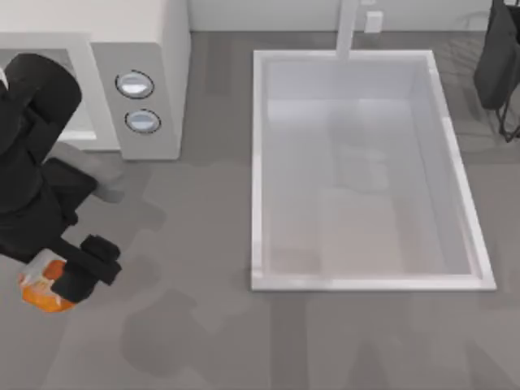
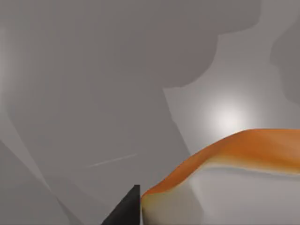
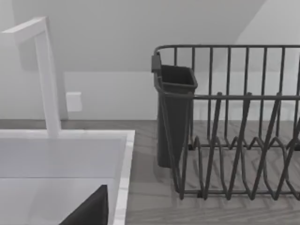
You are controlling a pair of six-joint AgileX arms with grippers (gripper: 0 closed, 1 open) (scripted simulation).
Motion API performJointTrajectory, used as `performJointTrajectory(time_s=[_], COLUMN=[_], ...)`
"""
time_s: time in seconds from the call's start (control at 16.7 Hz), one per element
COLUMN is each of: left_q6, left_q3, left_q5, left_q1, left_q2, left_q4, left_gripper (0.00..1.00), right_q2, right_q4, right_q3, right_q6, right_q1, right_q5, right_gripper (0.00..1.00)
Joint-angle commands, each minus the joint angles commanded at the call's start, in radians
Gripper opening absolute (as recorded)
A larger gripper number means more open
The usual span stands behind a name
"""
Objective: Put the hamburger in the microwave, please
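Note:
The hamburger (image 1: 39, 292), an orange lump with white patches, is at the table's front left, a little above the grey counter. My left gripper (image 1: 58, 283) is shut on it, the black arm reaching down over it from the left edge. In the left wrist view the hamburger (image 2: 243, 154) looms close beside one dark fingertip (image 2: 126, 211). The microwave (image 1: 154, 73) stands at the back left, white, with two round knobs (image 1: 135, 84) on its panel. Its cavity lies partly behind my left arm. My right gripper (image 3: 91, 211) is out of the top view, facing the sink's back right corner and the rack.
A large white sink basin (image 1: 258, 162) takes up the middle and right of the table, with a white faucet (image 1: 348, 28) at its back. A dark wire dish rack (image 3: 234, 131) with a cutlery cup (image 3: 173, 117) stands at the far right. Open grey counter lies between hamburger and microwave.

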Motion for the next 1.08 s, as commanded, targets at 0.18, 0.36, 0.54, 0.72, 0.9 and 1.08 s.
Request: performJointTrajectory(time_s=[0.18, 0.36, 0.54, 0.72, 0.9, 1.08], left_q6=[0.0, 0.002, -0.003, -0.019, -0.044, -0.073], left_q3=[0.006, 0.003, 0.007, 0.005, -0.009, -0.036], left_q5=[0.0, 0.001, 0.012, 0.029, 0.05, 0.073], left_q1=[0.0, 0.003, 0.021, 0.062, 0.122, 0.191], left_q2=[-0.005, 0.003, 0.037, 0.105, 0.197, 0.3], left_q4=[-0.006, 0.006, 0.099, 0.285, 0.551, 0.864], left_gripper=[0.0, 0.0, 0.0, 0.0, 0.0, 0.0], right_q2=[0.0, 0.0, 0.0, 0.0, 0.0, 0.0], right_q4=[0.0, 0.0, 0.0, 0.0, 0.0, 0.0], right_q3=[0.0, 0.0, 0.0, 0.0, 0.0, 0.0], right_q6=[0.0, 0.0, 0.0, 0.0, 0.0, 0.0], right_q1=[0.0, 0.0, 0.0, 0.0, 0.0, 0.0], right_q5=[0.0, 0.0, 0.0, 0.0, 0.0, 0.0], right_gripper=[1.0, 1.0, 1.0, 1.0, 1.0, 1.0])
